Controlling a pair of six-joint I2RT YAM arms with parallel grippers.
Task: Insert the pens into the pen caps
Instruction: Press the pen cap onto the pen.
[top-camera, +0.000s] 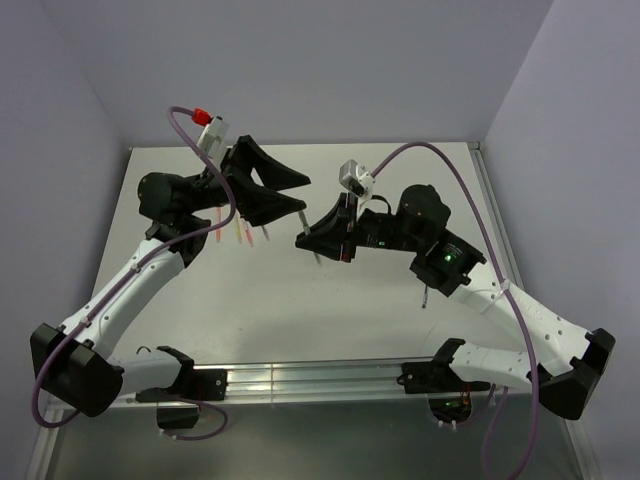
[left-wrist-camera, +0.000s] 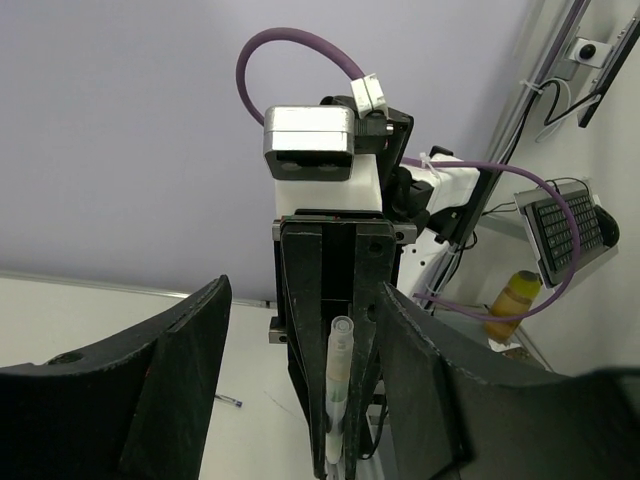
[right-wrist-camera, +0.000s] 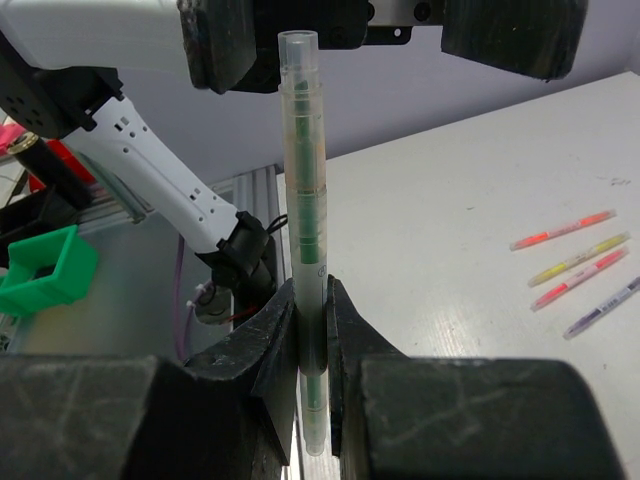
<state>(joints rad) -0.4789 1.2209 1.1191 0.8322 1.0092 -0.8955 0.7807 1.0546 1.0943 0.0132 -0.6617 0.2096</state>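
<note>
Alignment decided it: my right gripper (right-wrist-camera: 310, 300) clenched the green-clear pen (right-wrist-camera: 302, 220) low on its shaft, long axis aimed at my left gripper (top-camera: 298, 193), whose jaws gaped wide, facing its free tip; other pens (right-wrist-camera: 575, 262) lay on the table (right-wrist-camera: 450, 200).

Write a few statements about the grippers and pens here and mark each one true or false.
1. The right gripper is shut on a green-clear pen. True.
2. The left gripper is clamped on a cap. False: its jaws stand wide open, with nothing held between them.
3. Four pens lie loose on the table in the right wrist view. True.
4. The green-clear pen lies flat on the table. False: it is pinched between the right gripper's fingers and runs straight up the right wrist view.
</note>
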